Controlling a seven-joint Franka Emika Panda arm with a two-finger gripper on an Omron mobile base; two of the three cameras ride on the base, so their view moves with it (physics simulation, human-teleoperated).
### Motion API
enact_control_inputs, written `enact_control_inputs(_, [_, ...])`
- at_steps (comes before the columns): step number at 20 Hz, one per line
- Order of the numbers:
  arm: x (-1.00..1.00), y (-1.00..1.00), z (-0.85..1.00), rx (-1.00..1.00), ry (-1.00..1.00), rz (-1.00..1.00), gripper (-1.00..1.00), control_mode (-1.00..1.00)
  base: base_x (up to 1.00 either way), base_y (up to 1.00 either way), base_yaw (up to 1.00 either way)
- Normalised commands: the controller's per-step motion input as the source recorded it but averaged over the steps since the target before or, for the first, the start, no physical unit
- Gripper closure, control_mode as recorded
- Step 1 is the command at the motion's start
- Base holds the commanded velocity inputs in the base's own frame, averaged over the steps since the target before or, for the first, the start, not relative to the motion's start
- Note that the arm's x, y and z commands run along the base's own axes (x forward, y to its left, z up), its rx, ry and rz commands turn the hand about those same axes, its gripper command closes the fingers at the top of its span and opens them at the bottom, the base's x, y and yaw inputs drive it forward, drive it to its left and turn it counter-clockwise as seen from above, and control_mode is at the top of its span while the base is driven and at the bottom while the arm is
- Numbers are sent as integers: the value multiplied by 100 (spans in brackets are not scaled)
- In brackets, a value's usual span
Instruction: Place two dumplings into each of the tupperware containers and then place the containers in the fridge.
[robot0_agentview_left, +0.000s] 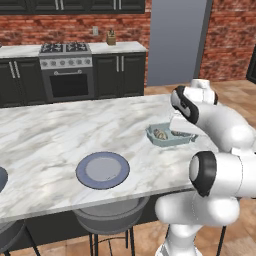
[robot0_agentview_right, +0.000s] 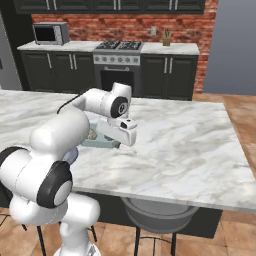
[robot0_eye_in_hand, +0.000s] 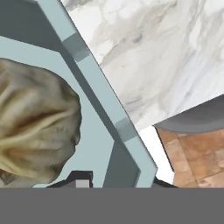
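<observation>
A shallow rectangular pale teal clear-plastic tupperware container (robot0_agentview_left: 170, 136) sits on the white-grey marbled island counter (robot0_agentview_left: 60, 130), around the middle of its length, well in from the edges. In the left base view, small pale beige pleated dumplings (robot0_agentview_left: 160, 134) lie inside it, one at its left end and another farther right, partly hidden by the hand; they look like two lumps, though the count is hard to confirm at this size. The hand view shows one large beige pleated dumpling (robot0_eye_in_hand: 35, 127) resting on the container's pale floor, just inside the raised rim (robot0_eye_in_hand: 94, 83), with bare marble beyond that rim.

The white arm's two-finger gripper (robot0_agentview_left: 181, 131) is lowered over the container's right end, and the hand hides that part of the tray. The dark finger tips (robot0_eye_in_hand: 78, 180) straddle the container's rim, one inside and one outside; the jaws stand narrow, seemingly clamped on that wall.

A round dark blue-grey plate (robot0_agentview_left: 102, 170) lies on the counter well to the left of the container, nearer the front edge.
</observation>
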Motion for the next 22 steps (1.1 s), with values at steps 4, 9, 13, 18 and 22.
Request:
enact_control_inputs(4, [-66, 50, -34, 0, 0, -1, 100, -100, 0, 0, 0])
enact_control_inputs(9, [-82, 66, 5, 0, 0, -4, 100, -100, 0, 0, 0])
enact_control_inputs(13, [-99, 1, 34, 0, 1, -3, 100, -100, 0, 0, 0])
enact_control_inputs(18, [-89, 1, 58, -5, 1, -13, 100, -100, 0, 0, 0])
enact_control_inputs(22, [-45, 8, 49, -11, 4, -10, 100, -100, 0, 0, 0])
